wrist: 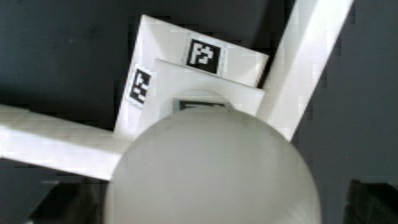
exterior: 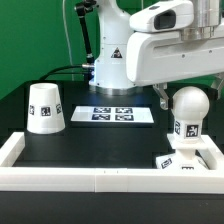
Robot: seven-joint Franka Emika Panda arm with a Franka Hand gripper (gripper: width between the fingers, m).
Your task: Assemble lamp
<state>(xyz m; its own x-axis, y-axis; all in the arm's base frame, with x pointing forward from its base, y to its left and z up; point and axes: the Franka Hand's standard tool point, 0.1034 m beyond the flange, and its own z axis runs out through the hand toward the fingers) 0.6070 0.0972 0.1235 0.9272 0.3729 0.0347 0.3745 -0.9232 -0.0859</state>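
Observation:
The round white bulb (exterior: 188, 104) stands upright on its short tagged stem on the flat square base (exterior: 172, 161), in the corner of the white frame at the exterior view's right. My gripper (exterior: 187, 99) hangs over the bulb with a finger on either side. A narrow gap shows between each finger (exterior: 163, 98) and the bulb, so the jaws look open. In the wrist view the bulb (wrist: 210, 165) fills the space between the dark fingers of the gripper (wrist: 214, 205), with the tagged base (wrist: 178, 75) under it. The cup-shaped shade (exterior: 45, 108) stands mouth down at the left.
The marker board (exterior: 122, 114) lies flat at the back middle of the black table. A low white frame wall (exterior: 100, 177) runs along the front and up both sides; it also shows in the wrist view (wrist: 313, 60). The robot's base (exterior: 110, 60) stands behind the marker board.

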